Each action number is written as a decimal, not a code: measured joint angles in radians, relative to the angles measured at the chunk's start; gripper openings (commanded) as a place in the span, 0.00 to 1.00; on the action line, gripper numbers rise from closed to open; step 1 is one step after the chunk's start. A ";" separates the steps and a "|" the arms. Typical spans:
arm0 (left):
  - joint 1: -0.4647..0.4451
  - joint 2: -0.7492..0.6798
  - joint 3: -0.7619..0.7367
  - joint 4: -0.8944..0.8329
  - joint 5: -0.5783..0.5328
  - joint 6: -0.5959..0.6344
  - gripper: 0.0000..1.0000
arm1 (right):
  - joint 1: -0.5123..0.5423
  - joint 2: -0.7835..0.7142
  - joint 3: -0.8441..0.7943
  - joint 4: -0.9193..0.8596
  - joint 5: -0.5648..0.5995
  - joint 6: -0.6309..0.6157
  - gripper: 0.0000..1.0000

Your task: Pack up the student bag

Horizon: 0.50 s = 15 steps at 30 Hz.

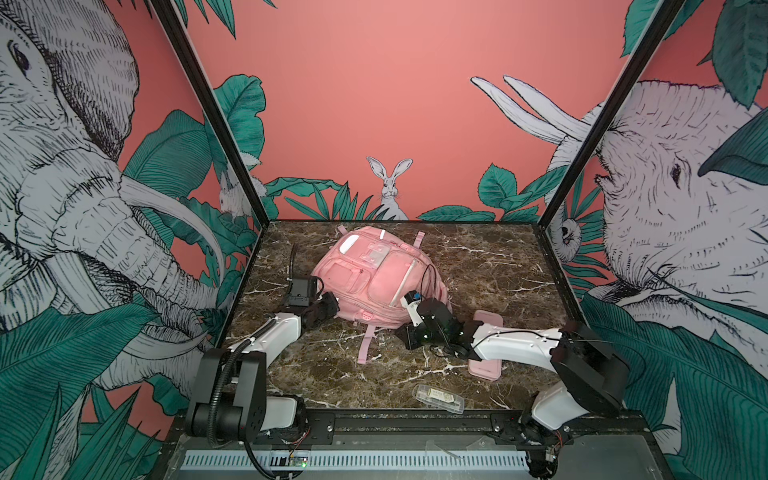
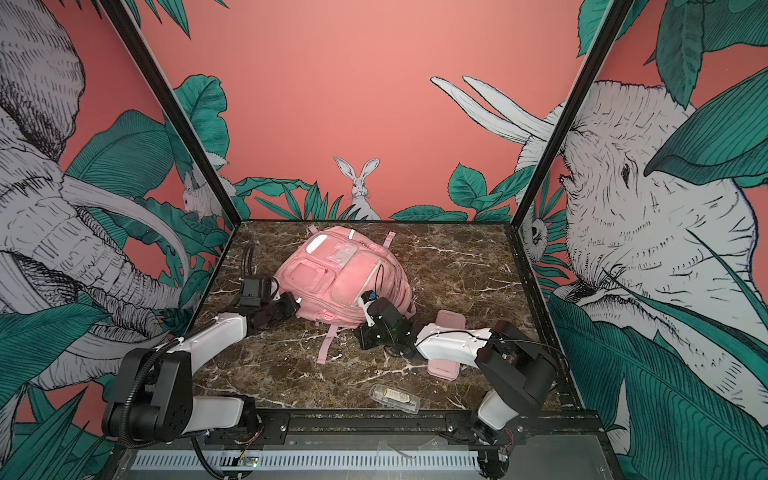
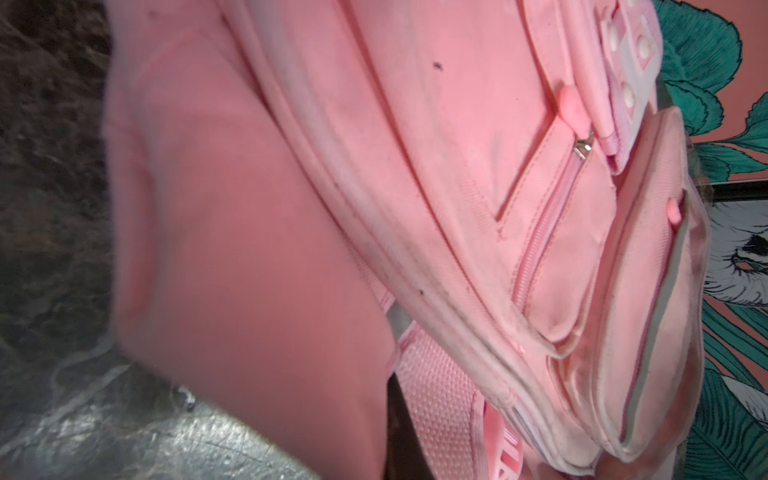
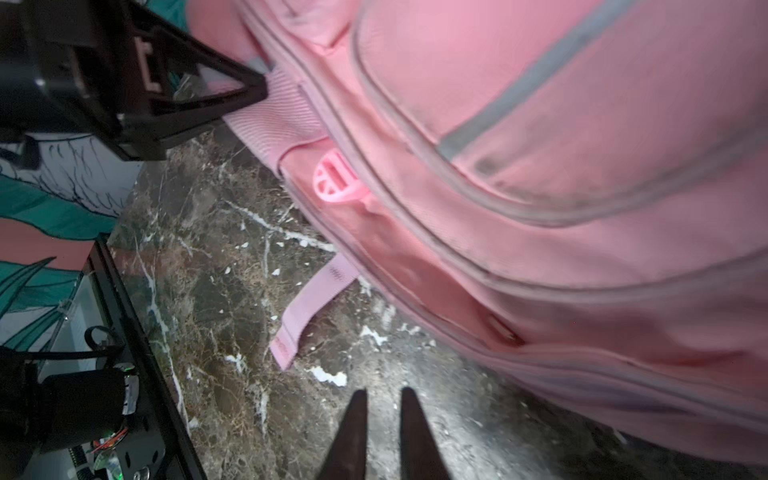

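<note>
**Grip on a corner of the bag (image 1: 374,278)**

Closed together, the left fingers (image 4: 258,83) pinch fabric at the bag's near left corner. The right fingers (image 4: 383,395) stand slightly apart and empty over the tabletop (image 1: 478,266), just beside the bag's near edge and close to a loose strap (image 4: 311,307). The bag lies front-up mid-tabletop, toward the back. A pencil case (image 1: 488,320) lies under the right arm. A clear packet (image 1: 438,399) sits near the front edge.

The student bag (image 1: 374,278) lies on the table (image 1: 498,257), pencil case (image 1: 490,318) right, packet (image 1: 438,399) in front.
</note>
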 measured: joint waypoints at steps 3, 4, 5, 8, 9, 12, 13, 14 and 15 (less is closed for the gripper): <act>0.001 -0.002 -0.005 0.010 0.007 -0.011 0.04 | 0.046 0.016 0.032 0.013 0.001 -0.008 0.39; 0.001 -0.004 -0.008 0.013 0.011 -0.014 0.04 | 0.060 0.035 0.046 0.019 0.003 -0.010 0.42; 0.001 -0.008 -0.010 0.016 0.016 -0.018 0.04 | 0.070 0.056 0.060 0.022 0.010 -0.008 0.44; -0.003 -0.037 -0.014 0.016 0.028 -0.026 0.04 | 0.093 0.119 0.095 0.023 0.046 -0.006 0.48; -0.007 -0.051 -0.014 0.016 0.030 -0.028 0.04 | 0.097 0.136 0.106 0.018 0.063 -0.002 0.48; -0.032 -0.088 -0.014 0.014 0.034 -0.035 0.05 | 0.104 0.180 0.145 0.011 0.113 0.013 0.50; -0.047 -0.099 -0.014 0.014 0.033 -0.038 0.05 | 0.107 0.192 0.161 0.008 0.131 0.016 0.50; -0.061 -0.106 -0.014 0.014 0.032 -0.042 0.05 | 0.109 0.200 0.175 0.002 0.146 0.017 0.50; -0.080 -0.112 -0.014 0.014 0.029 -0.045 0.05 | 0.109 0.207 0.190 -0.010 0.165 0.018 0.50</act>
